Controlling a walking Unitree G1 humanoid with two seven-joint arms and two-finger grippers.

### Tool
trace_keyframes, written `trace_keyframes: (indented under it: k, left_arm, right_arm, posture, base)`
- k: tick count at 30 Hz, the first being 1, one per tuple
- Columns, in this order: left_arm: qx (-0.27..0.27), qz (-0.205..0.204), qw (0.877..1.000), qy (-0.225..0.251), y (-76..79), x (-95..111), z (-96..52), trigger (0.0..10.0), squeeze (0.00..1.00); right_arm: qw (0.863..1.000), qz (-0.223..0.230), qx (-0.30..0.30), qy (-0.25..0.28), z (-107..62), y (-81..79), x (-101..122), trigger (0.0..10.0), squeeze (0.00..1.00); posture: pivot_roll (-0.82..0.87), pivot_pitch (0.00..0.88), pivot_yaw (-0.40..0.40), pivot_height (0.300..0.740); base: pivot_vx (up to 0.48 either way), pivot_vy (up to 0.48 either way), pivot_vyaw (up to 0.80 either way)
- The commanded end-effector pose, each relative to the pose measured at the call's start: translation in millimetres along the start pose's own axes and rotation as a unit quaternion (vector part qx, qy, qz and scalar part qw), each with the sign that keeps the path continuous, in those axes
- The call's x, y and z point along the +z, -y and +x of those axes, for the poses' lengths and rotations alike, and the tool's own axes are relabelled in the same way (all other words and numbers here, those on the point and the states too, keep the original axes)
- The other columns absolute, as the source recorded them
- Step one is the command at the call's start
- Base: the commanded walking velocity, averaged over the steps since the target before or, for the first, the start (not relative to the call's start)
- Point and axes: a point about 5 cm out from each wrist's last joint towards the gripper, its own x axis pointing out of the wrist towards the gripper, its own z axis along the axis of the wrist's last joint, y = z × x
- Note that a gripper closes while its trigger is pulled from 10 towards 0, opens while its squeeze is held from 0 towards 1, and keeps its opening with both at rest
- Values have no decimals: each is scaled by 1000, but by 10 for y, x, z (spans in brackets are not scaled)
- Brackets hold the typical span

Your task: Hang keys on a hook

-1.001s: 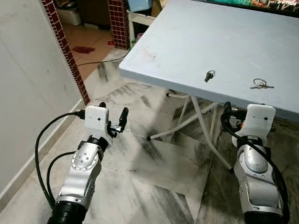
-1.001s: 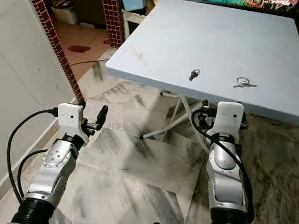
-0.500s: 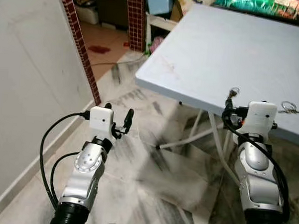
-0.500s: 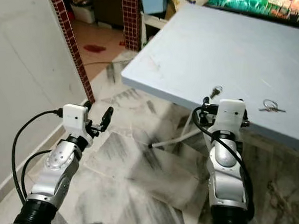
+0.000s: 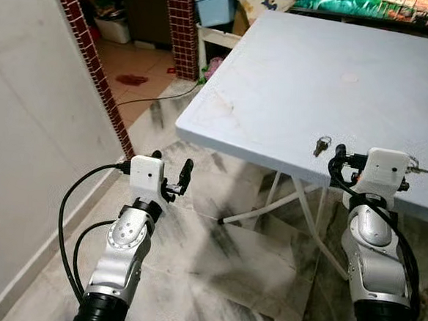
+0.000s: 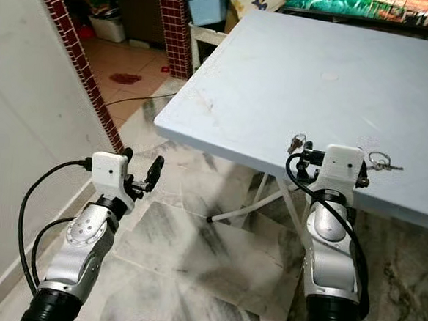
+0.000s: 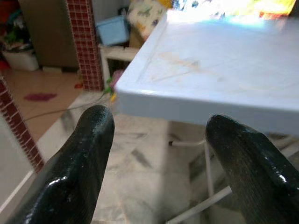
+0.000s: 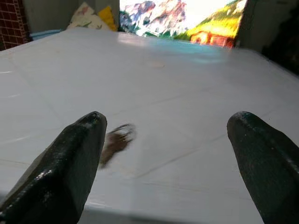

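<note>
Pale-blue surface (image 5: 294,70) carries two key sets; we approach, right gripper (image 8: 168,154) fingers spread toward nearer keys (image 5: 321,145), left gripper (image 7: 159,158) likewise spread.

Dim indoor light, wrist views softly blurred

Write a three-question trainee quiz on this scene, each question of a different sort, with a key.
1. True or false: the right end effector is shut on a bunch of keys.
2. Which lies further to the robot's right on the table? A) the small dark key bunch B) the ringed key set
3. Fill in: the left end effector hangs over the ____, short of the table.

Key: 1 false, its fingers are spread and empty; 2 B; 3 floor.
</note>
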Motion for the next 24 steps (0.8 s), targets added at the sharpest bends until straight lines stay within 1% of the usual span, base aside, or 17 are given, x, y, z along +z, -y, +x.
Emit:
trace_keyframes:
  k: [1, 7, 12, 15, 16, 20, 24]
  left_arm:
    - [3, 1, 1000, -3, -8, -2, -11, 10000, 0]
    - [2, 1, 1000, -2, -2, 3, -12, 10000, 0]
    - [4, 2, 1000, -3, -12, 5, -16, 10000, 0]
    - [7, 4, 1000, -4, -21, 12, -26, 10000, 0]
    - [7, 4, 1000, -4, -21, 12, -26, 10000, 0]
    - [9, 6, 1000, -4, -38, 23, -43, 10000, 0]
    - [8, 9, 1000, -6, -56, 25, -85, 10000, 0]
  right_arm:
    - [1000, -1, -8, -6, 1, 53, -16, 10000, 0]
    - [1000, 3, -1, -6, 11, 40, -12, 10000, 0]
    - [1000, 14, 13, -5, 22, -7, 1, 10000, 0]
    - [999, 22, 26, -7, 19, -83, 1, 10000, 0]
    - [999, 22, 26, -7, 19, -83, 1, 10000, 0]
    - [999, 29, 28, -4, 58, -120, 28, 10000, 0]
    - [999, 43, 27, -6, 169, -124, 72, 10000, 0]
  posture:
    - [-60, 145, 52, 740]
    - [-57, 148, 50, 740]
    - [-53, 149, 50, 740]
    - [-42, 154, 54, 740]
    - [-42, 154, 54, 740]
    - [-32, 162, 60, 740]
    - [-19, 178, 69, 740]
  base:
    - [0, 0, -788]
    - [0, 0, -800]
    - [0, 0, 0]
    - [0, 0, 0]
    - [0, 0, 0]
    - [0, 0, 0]
    - [0, 0, 0]
